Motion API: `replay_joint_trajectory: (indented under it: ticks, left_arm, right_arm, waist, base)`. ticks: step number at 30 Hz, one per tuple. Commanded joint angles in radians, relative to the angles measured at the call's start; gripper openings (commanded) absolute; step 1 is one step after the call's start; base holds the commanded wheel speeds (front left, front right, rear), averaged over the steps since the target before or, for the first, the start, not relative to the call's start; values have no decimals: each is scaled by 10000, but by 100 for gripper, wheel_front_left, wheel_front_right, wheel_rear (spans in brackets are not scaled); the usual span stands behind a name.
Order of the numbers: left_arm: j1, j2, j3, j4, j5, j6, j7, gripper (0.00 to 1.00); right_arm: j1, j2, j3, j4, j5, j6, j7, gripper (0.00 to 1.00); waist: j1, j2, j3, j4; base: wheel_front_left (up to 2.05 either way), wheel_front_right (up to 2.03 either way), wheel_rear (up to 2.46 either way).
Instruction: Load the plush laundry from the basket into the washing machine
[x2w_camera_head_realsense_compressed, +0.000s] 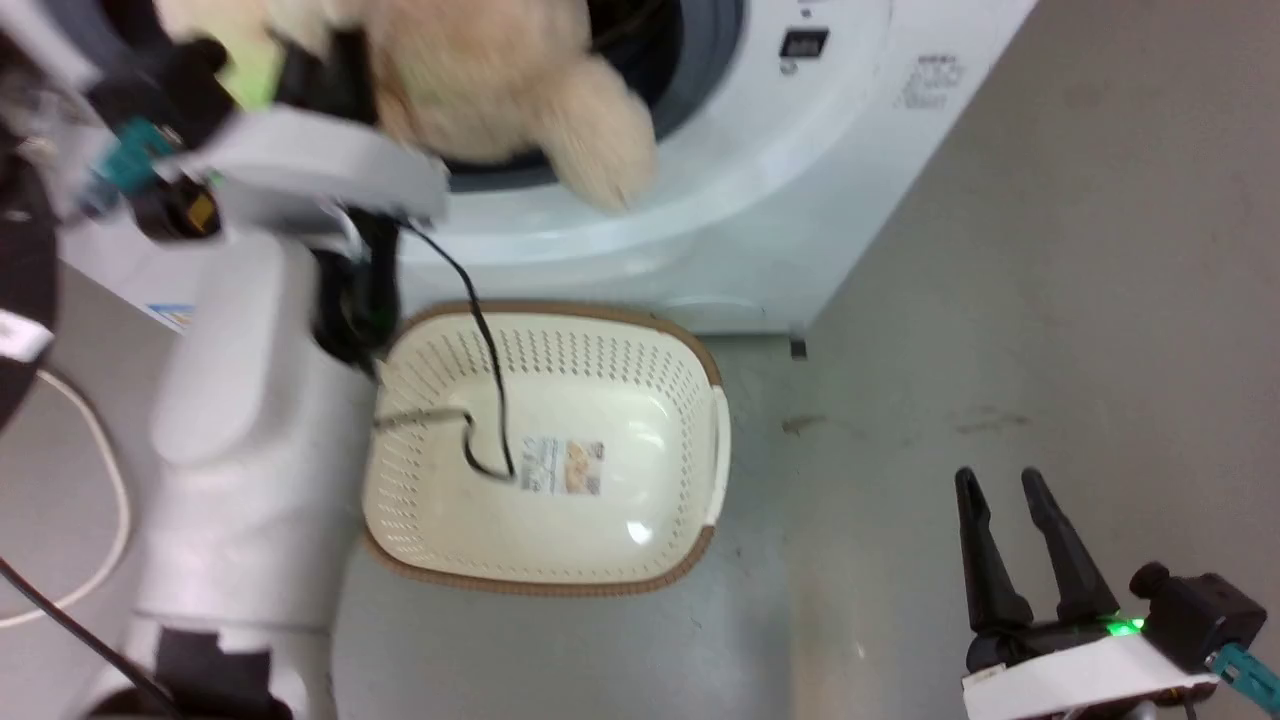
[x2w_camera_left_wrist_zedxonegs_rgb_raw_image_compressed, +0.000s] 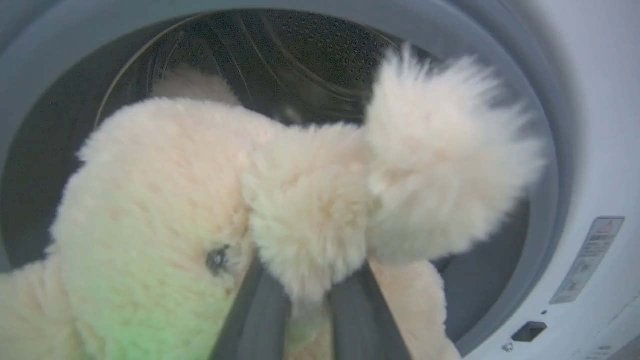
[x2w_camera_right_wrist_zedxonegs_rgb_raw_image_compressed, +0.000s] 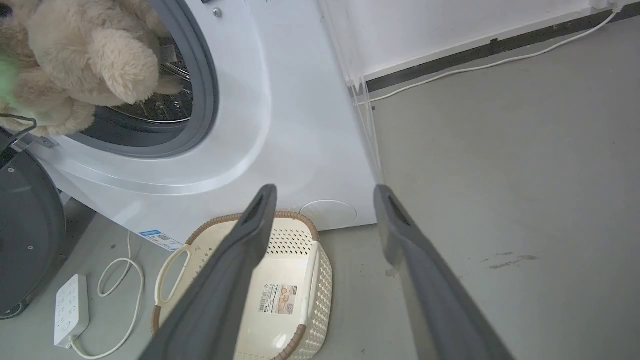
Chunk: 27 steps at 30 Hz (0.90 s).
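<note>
The cream-beige plush laundry (x2w_camera_left_wrist_zedxonegs_rgb_raw_image_compressed: 200, 200) hangs in the mouth of the white washing machine (x2w_camera_head_realsense_compressed: 820, 150), in front of the perforated steel drum (x2w_camera_left_wrist_zedxonegs_rgb_raw_image_compressed: 310, 50). One fluffy limb (x2w_camera_head_realsense_compressed: 600, 140) droops over the grey gasket (x2w_camera_left_wrist_zedxonegs_rgb_raw_image_compressed: 545, 125). My left gripper (x2w_camera_left_wrist_zedxonegs_rgb_raw_image_compressed: 310, 295) is shut on the plush, its fingertips buried in the fur. The oval cream basket (x2w_camera_head_realsense_compressed: 560, 312) stands on the floor below the opening with just a label on its floor. My right gripper (x2w_camera_head_realsense_compressed: 1000, 490) is open at the lower right, above the grey floor and holding nothing.
The washer's round dark door (x2w_camera_right_wrist_zedxonegs_rgb_raw_image_compressed: 25, 240) stands open at the left. A white power strip (x2w_camera_right_wrist_zedxonegs_rgb_raw_image_compressed: 70, 310) and its looped cable lie on the floor beside the basket (x2w_camera_right_wrist_zedxonegs_rgb_raw_image_compressed: 320, 280). A black cable (x2w_camera_head_realsense_compressed: 490, 380) from my left arm dangles over the basket.
</note>
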Motion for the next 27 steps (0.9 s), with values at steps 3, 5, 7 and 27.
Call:
replay_joint_trajectory:
  ticks: [3,5,7,27]
  left_arm:
    - [-810,174,289,53,218,-139,-69,0]
    - [-1225,286,461,118,365,-191,-69,0]
    - [-1640,412,639,208,492,-247,-69,0]
    - [-5401,1964,201,1817,2287,-578,98,0]
  right_arm:
    - [-291,-2,26,-189,-35,-7,-44,100]
    - [-409,-2,75,-282,-12,-7,-44,100]
    - [-517,-2,125,-379,19,-7,-44,100]
    - [-446,-2,655,-1413,645,-7,-44,100]
  waist:
    - [-1,-1,900,-527]
    - [-1,-1,1237,-699]
    - [-1,-1,1560,-871]
    - [-1,-1,3786,-2340]
  base:
    - [0,0,0]
    - [0,0,0]
    - [0,0,0]
    - [0,0,0]
